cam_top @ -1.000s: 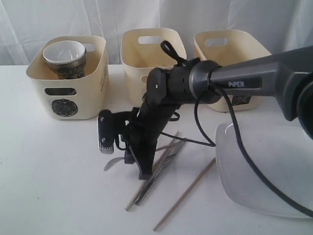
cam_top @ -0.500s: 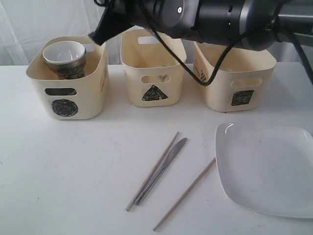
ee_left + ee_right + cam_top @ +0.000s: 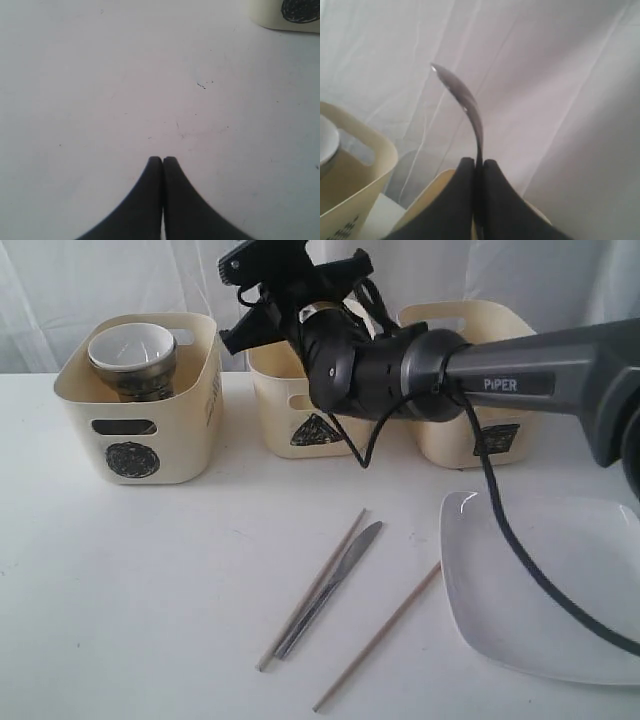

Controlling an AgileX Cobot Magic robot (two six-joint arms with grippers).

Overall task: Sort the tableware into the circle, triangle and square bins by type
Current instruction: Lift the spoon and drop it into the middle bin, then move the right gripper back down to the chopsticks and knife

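Against the white curtain (image 3: 545,75), the right gripper (image 3: 478,165) pinches a spoon (image 3: 462,95), its handle end hidden.

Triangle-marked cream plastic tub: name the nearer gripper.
Right. The right gripper hovers above the triangle tub, clamping a steel spoon; the left gripper is over table by the circle-marked tub.

**Partly sorted**

The steel spoon (image 3: 465,102), seen edge-on, stands pinched by its handle in the right gripper (image 3: 479,164) jaws, above the bins. The circle bin (image 3: 140,440) holds a white bowl (image 3: 130,345) nested on steel ware (image 3: 142,383). On the worktop (image 3: 120,590), the knife (image 3: 335,580) lies alongside one chopstick (image 3: 298,612). The other chopstick (image 3: 378,637) lies between the knife and the white square plate (image 3: 545,590).
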